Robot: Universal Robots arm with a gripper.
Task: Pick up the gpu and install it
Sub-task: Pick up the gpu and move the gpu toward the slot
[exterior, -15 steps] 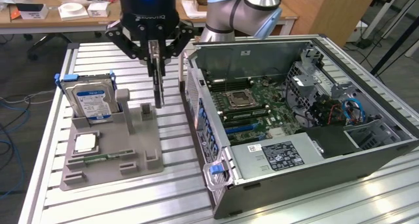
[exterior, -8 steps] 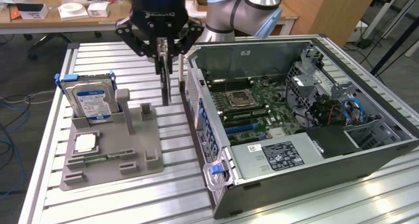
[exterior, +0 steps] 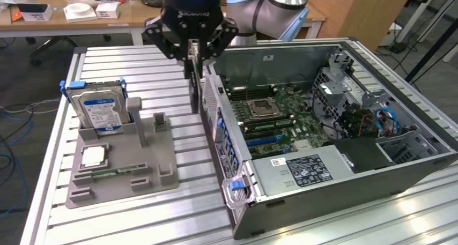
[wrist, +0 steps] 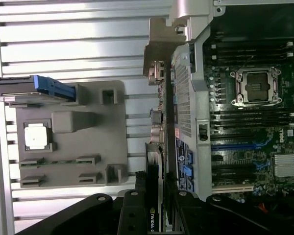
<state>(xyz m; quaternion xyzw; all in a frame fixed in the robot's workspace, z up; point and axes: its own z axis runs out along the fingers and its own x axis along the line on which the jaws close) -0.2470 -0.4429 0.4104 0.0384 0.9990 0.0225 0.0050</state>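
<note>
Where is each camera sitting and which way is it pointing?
Exterior view: off the arm, raised, looking down across the slatted table at the open computer case and parts holder; shows the arm and the end effector gripping the gpu.
Wrist view: on the wrist, looking down along the end effector's fingers at the parts holder and computer case.
Shared: gpu, end effector, parts holder, computer case.
</note>
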